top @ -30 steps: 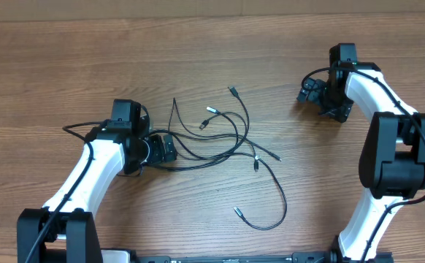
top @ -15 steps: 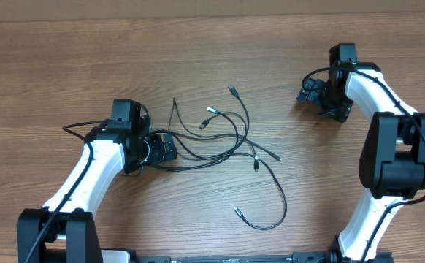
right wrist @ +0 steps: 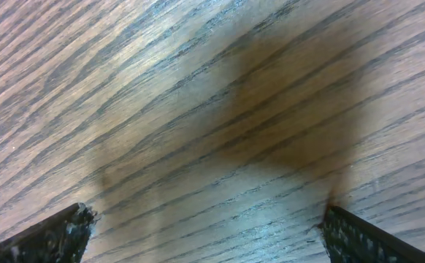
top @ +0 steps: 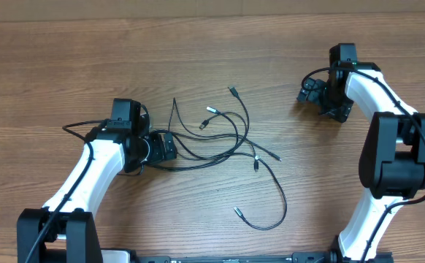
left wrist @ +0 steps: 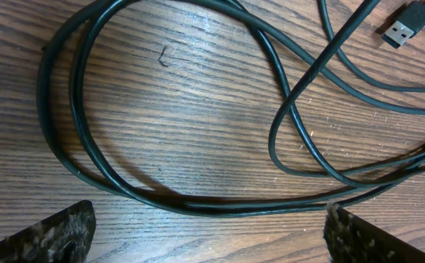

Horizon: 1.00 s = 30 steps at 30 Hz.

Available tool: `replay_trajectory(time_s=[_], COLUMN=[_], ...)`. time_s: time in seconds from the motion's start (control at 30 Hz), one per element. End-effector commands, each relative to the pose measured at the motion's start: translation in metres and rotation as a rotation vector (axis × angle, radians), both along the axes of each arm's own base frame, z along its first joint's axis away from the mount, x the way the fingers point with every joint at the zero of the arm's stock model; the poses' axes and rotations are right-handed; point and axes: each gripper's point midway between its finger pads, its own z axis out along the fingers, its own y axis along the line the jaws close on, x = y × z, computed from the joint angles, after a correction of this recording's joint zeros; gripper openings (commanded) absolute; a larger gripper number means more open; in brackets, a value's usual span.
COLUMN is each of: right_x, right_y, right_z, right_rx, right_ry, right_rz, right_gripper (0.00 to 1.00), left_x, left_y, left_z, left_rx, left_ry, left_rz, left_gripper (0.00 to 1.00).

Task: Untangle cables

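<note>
- We see one wooden table (top: 52, 58), its far edge visible near the top of the overhead view.
- We count two arms: the left arm (top: 88, 175) and the right arm (top: 388, 146), whose bases run out of frame at the bottom.
- There are two grippers. The left gripper (top: 170, 149) sits at the tangle's left edge, fingers spread wide and gripping nothing. The right gripper (top: 305, 91) is well apart from the tangle, spread just as wide over bare wood.
- The cables (top: 243, 143) lie tangled mid-table between the arms. They cross so much that we cannot count the cords, and the left gripper hides their left end.
- We count six plug ends from above. The left wrist view shows one USB plug (left wrist: 406, 23), cut off at the frame edge.
</note>
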Motion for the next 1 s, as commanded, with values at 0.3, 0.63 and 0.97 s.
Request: replay_trajectory(time_s=[0.3,0.63,0.97], right_x=[0.004,0.004,0.004], right_y=[-0.003,-0.003,-0.003], right_z=[0.000,0.000,0.000], right_rx=[-0.006,-0.006,-0.006], right_ry=[-0.007,-0.007,-0.007], right_rz=[-0.008,-0.008,-0.008], right_gripper=[1.00,1.00,1.00], left_x=[0.020,0.031,-0.009], left_y=[0.002,0.002,0.011], left_z=[0.001,0.005,-0.019], left_rx=[-0.007,-0.020,0.037], left_ry=[-0.071,-0.111,0.035], left_rz=[0.060,0.091,0.101], left_gripper=[0.99,0.75,0.09])
